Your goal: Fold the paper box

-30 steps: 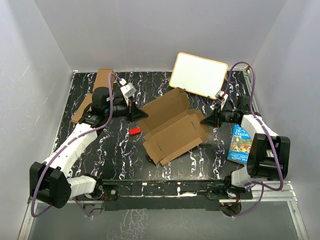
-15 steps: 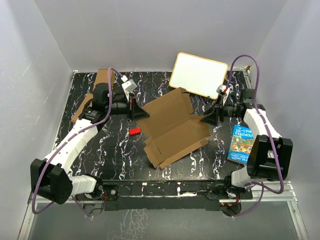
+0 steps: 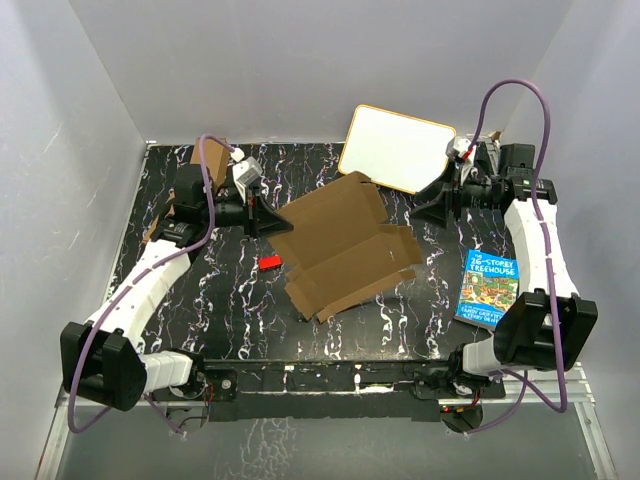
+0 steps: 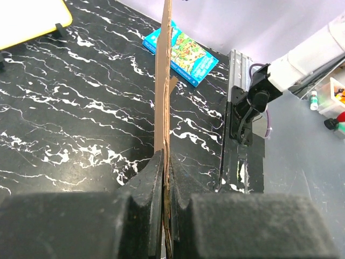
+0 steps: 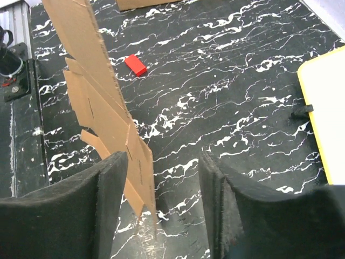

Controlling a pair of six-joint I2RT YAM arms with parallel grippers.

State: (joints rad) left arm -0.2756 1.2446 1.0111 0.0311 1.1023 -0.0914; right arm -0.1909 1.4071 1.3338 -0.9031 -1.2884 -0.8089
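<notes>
The paper box [image 3: 345, 245] is a flat brown die-cut sheet with flaps and slits, held tilted above the middle of the black marbled table. My left gripper [image 3: 280, 222] is shut on its left edge. In the left wrist view the sheet [image 4: 163, 81] runs edge-on straight out from between the closed fingers of that gripper [image 4: 165, 159]. My right gripper [image 3: 420, 207] hovers open at the back right, apart from the sheet's right edge. From the right wrist, the sheet [image 5: 102, 97] lies beyond the left finger [image 5: 108, 189] and its edge shows between the open fingers of the gripper [image 5: 161, 167].
A yellow-framed whiteboard [image 3: 398, 148] leans at the back, just behind the right gripper. A blue book [image 3: 486, 288] lies at the right edge. A small red block [image 3: 268, 262] sits left of the sheet. Another brown cardboard piece [image 3: 210, 160] lies at the back left.
My right gripper opened, let go of the sheet's right edge and pulled up and back to the right. The left gripper kept hold of the sheet.
</notes>
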